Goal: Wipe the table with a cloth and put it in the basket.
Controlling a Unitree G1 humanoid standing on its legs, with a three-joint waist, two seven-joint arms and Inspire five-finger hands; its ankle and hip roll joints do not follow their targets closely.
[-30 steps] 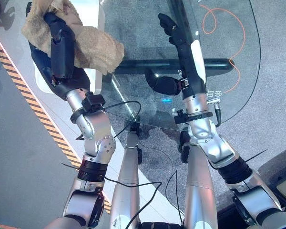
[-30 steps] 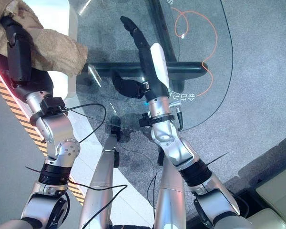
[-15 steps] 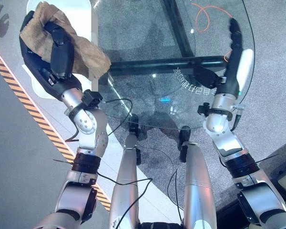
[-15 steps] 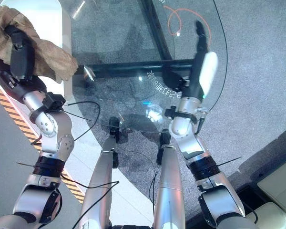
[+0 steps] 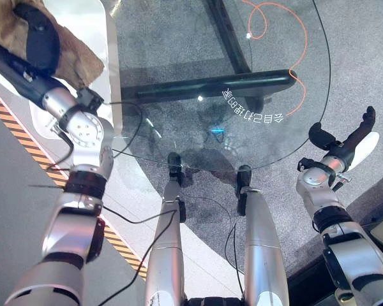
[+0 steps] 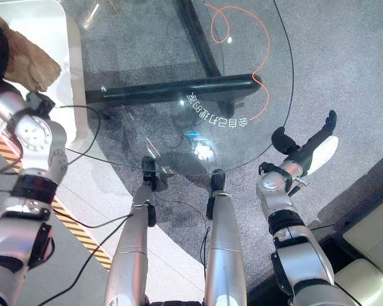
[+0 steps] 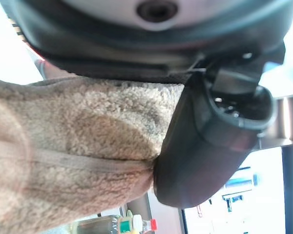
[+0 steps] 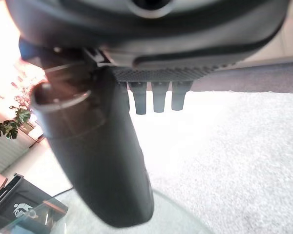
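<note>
A tan fleecy cloth (image 5: pixel 80 60) is bunched in my left hand (image 5: pixel 38 32), raised at the far left above a white rounded basket (image 5: pixel 94 22) that stands beside the round glass table (image 5: pixel 179 76). In the left wrist view the cloth (image 7: pixel 73 146) is pressed against the palm by the thumb (image 7: pixel 215 141). My right hand (image 5: pixel 351 140) hangs off the table's right edge over the grey carpet, fingers straight and holding nothing. In its wrist view the thumb (image 8: pixel 97 161) and the short row of fingers (image 8: pixel 156 95) stand apart, with the glass edge (image 8: pixel 176 219) below.
A dark frame bar (image 5: pixel 210 86) runs under the glass. An orange line (image 5: pixel 293 57) curls across the glass tabletop. Yellow-and-black striped tape (image 5: pixel 25 153) crosses the floor at the left, next to the white basket (image 6: pixel 45 19).
The view has shifted. My right hand has swung off the glass to the right and down. My left hand has carried the cloth further left, over the white basket.
</note>
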